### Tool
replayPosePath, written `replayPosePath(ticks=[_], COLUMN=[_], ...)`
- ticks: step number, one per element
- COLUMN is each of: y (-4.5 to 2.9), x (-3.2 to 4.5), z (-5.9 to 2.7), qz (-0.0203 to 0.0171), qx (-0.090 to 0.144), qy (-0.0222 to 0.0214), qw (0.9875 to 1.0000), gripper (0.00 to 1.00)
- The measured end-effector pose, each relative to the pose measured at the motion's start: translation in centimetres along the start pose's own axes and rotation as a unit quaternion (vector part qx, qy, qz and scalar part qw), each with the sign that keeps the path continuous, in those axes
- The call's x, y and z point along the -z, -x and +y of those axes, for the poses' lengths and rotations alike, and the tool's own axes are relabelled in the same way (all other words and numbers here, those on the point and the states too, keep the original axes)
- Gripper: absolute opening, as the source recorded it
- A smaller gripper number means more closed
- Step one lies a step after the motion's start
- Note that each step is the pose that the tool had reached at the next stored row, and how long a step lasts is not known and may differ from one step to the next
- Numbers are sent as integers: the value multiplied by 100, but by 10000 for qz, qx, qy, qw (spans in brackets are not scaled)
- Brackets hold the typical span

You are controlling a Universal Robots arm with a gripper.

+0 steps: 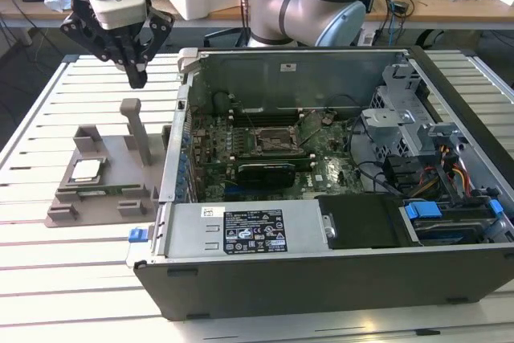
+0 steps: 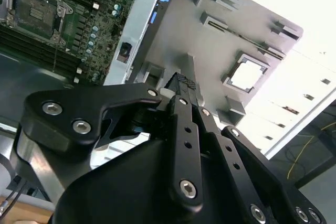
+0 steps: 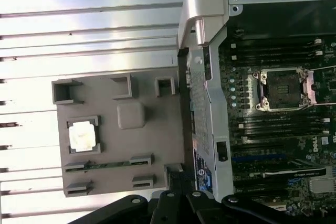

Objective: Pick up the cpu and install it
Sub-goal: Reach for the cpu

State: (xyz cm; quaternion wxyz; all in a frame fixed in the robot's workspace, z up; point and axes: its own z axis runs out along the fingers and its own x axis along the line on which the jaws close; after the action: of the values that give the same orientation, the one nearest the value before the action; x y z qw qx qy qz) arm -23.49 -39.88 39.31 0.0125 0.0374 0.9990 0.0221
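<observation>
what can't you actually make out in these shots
- cpu top: washed white by glare in both wrist views, so no surface detail.
- grey fixture near side: hidden behind the gripper in the second wrist view.
- socket contacts: too small in the exterior view.

Bright, even light — the cpu (image 3: 83,136) glares white in both wrist views.
</observation>
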Motion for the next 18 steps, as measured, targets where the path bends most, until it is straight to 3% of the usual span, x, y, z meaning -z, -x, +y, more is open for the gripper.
replayPosePath(ticks=[18], y=[-264], x=[5], z=[-20], qz=[0], qx=[0], qy=[0], qw=[10000], gripper=[11])
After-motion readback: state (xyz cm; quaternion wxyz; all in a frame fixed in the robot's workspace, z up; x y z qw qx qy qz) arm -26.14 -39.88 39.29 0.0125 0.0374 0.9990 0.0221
